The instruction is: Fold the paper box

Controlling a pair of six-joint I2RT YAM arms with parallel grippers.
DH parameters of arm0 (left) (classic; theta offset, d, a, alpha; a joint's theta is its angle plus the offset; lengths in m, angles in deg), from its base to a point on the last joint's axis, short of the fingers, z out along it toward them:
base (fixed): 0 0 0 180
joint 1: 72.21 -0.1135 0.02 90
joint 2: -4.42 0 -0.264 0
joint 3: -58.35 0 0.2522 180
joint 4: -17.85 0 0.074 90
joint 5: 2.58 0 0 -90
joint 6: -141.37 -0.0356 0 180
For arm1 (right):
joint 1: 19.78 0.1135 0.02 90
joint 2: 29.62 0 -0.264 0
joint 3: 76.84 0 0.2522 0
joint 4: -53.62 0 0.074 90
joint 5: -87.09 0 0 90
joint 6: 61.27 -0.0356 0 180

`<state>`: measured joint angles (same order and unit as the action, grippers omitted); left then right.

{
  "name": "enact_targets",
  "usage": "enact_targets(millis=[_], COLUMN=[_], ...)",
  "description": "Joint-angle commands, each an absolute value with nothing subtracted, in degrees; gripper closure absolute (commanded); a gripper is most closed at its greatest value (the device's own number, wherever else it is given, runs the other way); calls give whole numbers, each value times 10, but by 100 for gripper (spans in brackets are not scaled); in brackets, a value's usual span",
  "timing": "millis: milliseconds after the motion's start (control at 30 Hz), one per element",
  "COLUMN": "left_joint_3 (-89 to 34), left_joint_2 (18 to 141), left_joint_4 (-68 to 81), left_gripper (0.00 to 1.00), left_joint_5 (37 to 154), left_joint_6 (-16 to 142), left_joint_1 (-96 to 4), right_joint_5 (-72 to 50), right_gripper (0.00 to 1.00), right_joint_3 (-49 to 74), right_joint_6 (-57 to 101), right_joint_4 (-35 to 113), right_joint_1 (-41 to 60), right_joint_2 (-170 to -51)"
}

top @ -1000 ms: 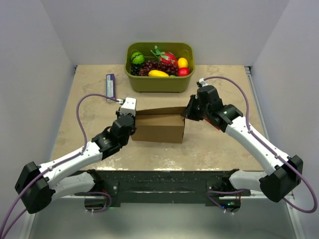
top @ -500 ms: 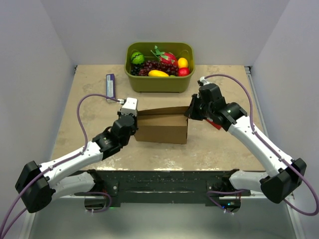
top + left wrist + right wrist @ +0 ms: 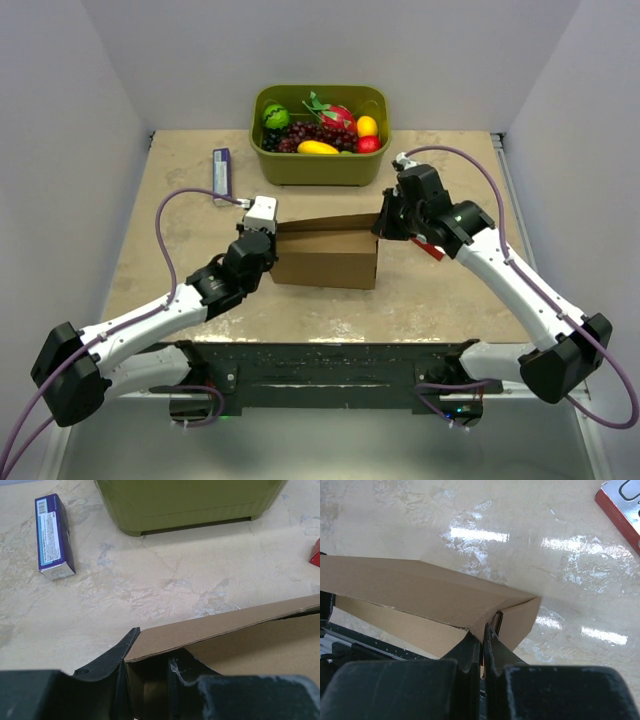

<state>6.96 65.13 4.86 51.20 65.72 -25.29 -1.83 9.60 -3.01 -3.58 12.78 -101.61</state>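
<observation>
A paper box (image 3: 325, 258), likely light and easily creased, best held by its edges: left gripper (image 3: 150, 655) clamps one end wall, right gripper (image 3: 484, 630) pinches the opposite corner.

Box (image 3: 325, 262) matt brown cardboard; table (image 3: 430, 292) glossy mottled stone look; tub (image 3: 320, 168) smooth olive plastic.

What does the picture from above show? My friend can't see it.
A brown paper box sits gripped between the robot's left gripper at one end and the right gripper at the other. Behind it are a green tub of fruit and a small purple box.
</observation>
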Motion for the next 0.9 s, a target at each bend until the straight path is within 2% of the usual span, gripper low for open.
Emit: enact_targets(millis=[0,467,867], left_joint_3=[80,78,73], left_joint_2=[675,681,682], left_joint_4=[-40,-42,-36], left_gripper=[92,92,92], left_joint_5=[556,555,569], left_joint_6=[638,636,639], left_joint_1=[-241,-241,-240], right_joint_5=[-48,1,-26], right_gripper=[100,100,100], right_joint_3=[141,162,88], right_joint_6=[2,51,-11], right_joint_4=[-2,-55,22], right_joint_1=[134,134,139], right_joint_2=[-1020,-1044,-1021])
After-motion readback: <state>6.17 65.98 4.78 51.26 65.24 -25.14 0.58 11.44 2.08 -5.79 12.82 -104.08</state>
